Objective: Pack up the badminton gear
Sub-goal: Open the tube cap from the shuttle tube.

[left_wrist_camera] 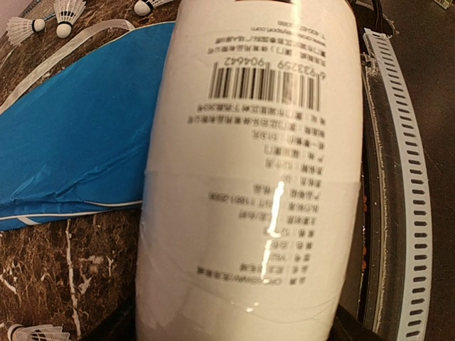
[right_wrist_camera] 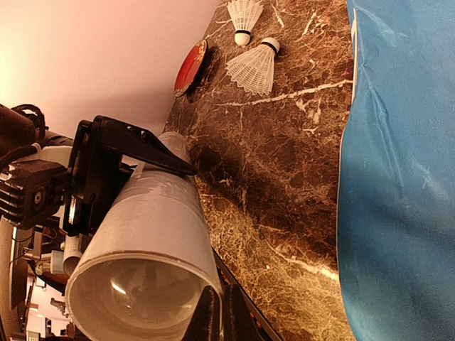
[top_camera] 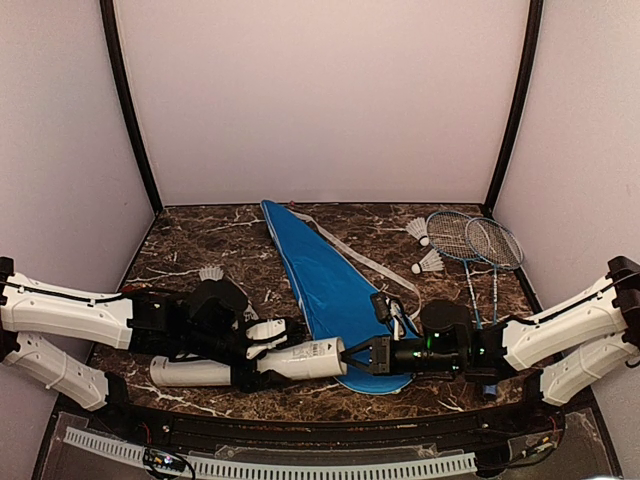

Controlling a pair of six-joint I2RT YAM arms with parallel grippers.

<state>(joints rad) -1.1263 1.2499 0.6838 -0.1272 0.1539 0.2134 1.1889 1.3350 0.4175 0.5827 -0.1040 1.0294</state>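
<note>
1. the left arm (top_camera: 70, 310) extends low from the left edge, stretched almost level across the marble table (top_camera: 200, 235). the left gripper (top_camera: 260, 355) is clamped across the long white tube (top_camera: 310, 358), one finger on each side.
2. the right arm (top_camera: 560, 320) extends low from the right edge, pointing left. the right gripper (top_camera: 350, 355) meets the tube's right end with its fingers almost closed at the rim; i cannot tell whether they grip it.
3. the left wrist view best shows the tube's barcode label (left_wrist_camera: 266, 82), which fills most of the frame.
4. the right wrist view best shows three things: the tube's open mouth, a black finger (right_wrist_camera: 135, 145) of the left gripper pressed on the tube's side, and a small red oval object (right_wrist_camera: 190, 67) at the wall beside two shuttlecocks (right_wrist_camera: 254, 65).
5. the tube's long axis runs left to right along the table's near edge, open end toward the right.
6. the blue cover (top_camera: 320, 275) lies diagonally, narrow end at the far wall and broad end under the right gripper.
7. at far right lie two rackets (top_camera: 452, 235), heads away and handles nearer, with two more shuttlecocks (top_camera: 428, 262) just to their left.
</note>
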